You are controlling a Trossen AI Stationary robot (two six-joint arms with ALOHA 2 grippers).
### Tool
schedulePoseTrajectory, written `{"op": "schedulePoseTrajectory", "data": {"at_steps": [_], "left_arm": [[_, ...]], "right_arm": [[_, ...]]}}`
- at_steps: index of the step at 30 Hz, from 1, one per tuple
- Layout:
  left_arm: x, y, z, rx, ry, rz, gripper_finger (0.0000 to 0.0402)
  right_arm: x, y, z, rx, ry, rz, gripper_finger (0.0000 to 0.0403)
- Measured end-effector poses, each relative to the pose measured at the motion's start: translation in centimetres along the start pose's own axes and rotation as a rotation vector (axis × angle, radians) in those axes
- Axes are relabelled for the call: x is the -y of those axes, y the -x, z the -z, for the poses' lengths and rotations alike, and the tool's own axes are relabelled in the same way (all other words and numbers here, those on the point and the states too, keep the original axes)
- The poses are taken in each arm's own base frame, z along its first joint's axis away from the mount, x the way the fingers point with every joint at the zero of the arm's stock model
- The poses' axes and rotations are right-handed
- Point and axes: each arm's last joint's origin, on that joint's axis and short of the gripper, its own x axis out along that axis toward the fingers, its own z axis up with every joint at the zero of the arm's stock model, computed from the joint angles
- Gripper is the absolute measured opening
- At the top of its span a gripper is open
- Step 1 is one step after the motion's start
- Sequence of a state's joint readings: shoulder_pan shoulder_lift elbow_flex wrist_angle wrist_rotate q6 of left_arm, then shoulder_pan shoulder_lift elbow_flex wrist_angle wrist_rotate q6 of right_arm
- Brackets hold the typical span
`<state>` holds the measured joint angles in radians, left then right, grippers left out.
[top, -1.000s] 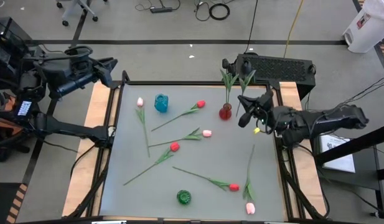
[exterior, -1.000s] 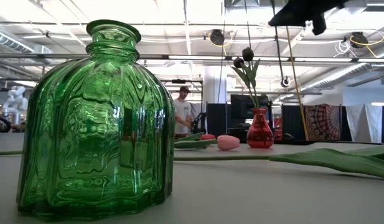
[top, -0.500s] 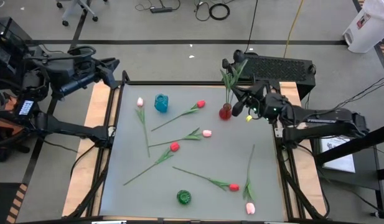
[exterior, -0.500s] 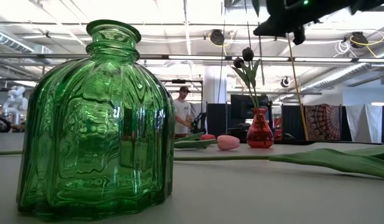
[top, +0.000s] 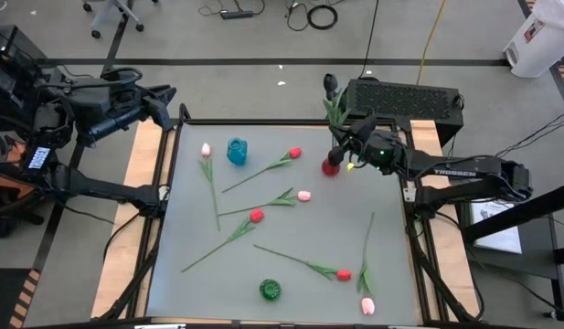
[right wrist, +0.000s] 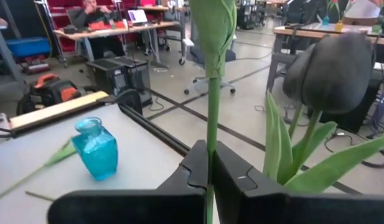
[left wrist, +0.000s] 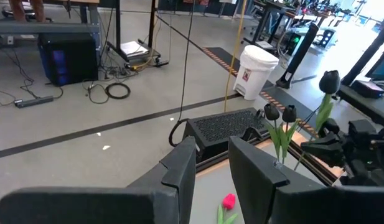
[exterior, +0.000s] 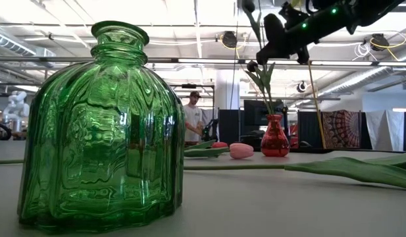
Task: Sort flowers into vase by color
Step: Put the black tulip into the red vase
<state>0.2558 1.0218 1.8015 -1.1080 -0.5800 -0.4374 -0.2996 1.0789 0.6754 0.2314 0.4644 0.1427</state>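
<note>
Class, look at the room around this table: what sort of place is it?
Probably a robotics lab or workshop: cables lie across the bare floor, desks with computers stand behind, and exposed ceiling lights run overhead.

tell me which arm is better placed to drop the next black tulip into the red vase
Right. The right gripper is shut on a black tulip just over the red vase; the left gripper waits off the table's far-left corner.
</note>
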Motion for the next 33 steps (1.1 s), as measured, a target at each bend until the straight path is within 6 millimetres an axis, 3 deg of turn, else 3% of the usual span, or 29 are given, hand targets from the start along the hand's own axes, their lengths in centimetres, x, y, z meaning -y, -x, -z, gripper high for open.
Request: {"op": "schedulePoseTrajectory", "data": {"at_steps": [19, 28, 33], "left_arm": [[0.0, 0.0, 0.0, 0.0, -0.002, 0.0, 0.0102], [0.0, 0.0, 0.0, -0.001, -0.001, 0.0, 0.0102], [0.0, 0.0, 0.0, 0.0, 0.0, 0.0, 0.0102]], "right_arm": [[-0.1, -1.5, 1.8, -0.092, 0.049, 0.032, 0.0005], [-0.1, -1.5, 1.8, -0.092, 0.039, 0.028, 0.004], [-0.2, -1.5, 2.0, -0.118, 0.042, -0.002, 0.0081]]}}
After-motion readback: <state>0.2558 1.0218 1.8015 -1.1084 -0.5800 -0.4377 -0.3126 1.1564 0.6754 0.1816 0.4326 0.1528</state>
